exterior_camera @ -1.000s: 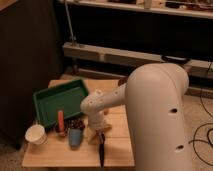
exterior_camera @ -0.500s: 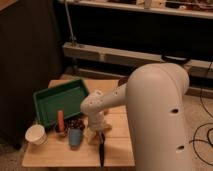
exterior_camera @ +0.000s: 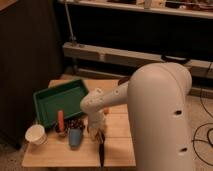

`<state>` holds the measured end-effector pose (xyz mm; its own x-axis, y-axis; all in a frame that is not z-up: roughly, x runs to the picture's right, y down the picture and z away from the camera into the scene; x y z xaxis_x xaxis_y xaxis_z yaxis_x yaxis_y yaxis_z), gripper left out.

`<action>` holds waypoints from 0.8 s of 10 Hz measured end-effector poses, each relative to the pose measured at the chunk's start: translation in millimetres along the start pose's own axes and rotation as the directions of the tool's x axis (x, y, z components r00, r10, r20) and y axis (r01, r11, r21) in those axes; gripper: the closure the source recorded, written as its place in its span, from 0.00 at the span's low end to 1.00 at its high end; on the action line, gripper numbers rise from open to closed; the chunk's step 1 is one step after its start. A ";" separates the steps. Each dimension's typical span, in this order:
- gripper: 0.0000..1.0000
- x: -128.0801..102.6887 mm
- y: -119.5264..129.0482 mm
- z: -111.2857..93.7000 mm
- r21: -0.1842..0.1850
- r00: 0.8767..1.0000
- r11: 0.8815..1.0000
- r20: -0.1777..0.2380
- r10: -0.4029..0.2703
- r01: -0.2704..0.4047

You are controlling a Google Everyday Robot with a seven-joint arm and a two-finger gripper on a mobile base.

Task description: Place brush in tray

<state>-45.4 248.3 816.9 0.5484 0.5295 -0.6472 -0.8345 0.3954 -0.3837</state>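
Plainly, one green tray (exterior_camera: pixel 56 102) sits at the back of the wooden table (exterior_camera: pixel 50 156); one black brush (exterior_camera: pixel 100 151) is outside it, by the front edge, just below the gripper (exterior_camera: pixel 98 132); whether the gripper grasps it, I cannot tell; one orange stick (exterior_camera: pixel 60 120), one white cup (exterior_camera: pixel 36 134) and one blue cup (exterior_camera: pixel 75 138) stand before the tray.

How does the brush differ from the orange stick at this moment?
Colour: the brush is black, the orange stick bright orange. Length: the brush looks longer than the stick. Place: the brush lies at the table's front edge, directly under the hand; the stick sits by the tray's near rim, away from the hand. Both are outside the tray.
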 end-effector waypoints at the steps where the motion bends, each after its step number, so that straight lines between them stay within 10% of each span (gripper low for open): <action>1: 0.97 -0.1 0.6 -1.6 0.003 1.000 1.000 -0.002 -0.003 0.003; 4: 1.00 6.0 -3.2 -5.1 0.026 1.000 1.000 0.017 0.003 -0.004; 8: 1.00 36.5 -8.6 -53.9 0.068 0.990 0.997 0.141 0.028 -0.038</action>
<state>-21.0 223.8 761.1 0.5268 0.6408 -0.5585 -0.8492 0.4254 -0.3129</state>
